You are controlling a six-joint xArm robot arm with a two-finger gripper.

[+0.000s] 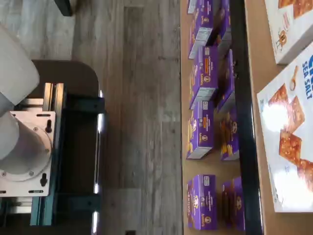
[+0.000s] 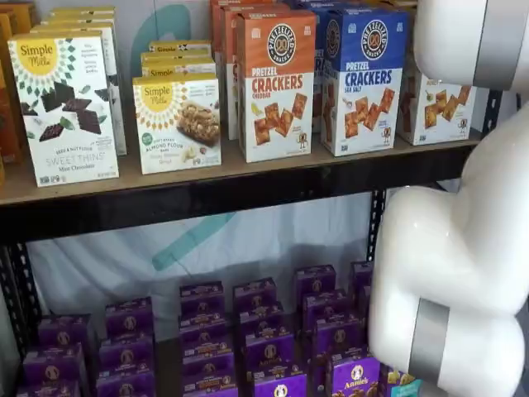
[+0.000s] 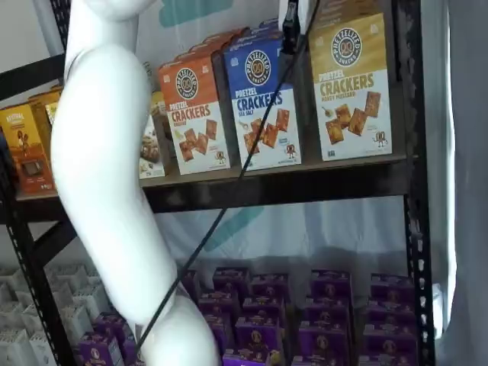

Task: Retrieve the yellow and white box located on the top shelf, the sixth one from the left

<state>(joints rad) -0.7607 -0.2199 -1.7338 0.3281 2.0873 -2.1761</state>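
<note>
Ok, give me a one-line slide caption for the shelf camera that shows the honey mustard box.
White arm before the top shelf; the yellow and white box stands rightmost, untouched.

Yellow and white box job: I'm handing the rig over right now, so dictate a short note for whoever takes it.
Gripper: only dark fingers show at the top edge of a shelf view, beside a cable; open or shut cannot be told, and no box is in them.
Yellow and white box: upright on the top shelf, at the front of its row, next to the blue box.
Done: the arm is up at shelf height, near the target.
Left: line up on the box, grip it, and pull it off the shelf.
</note>
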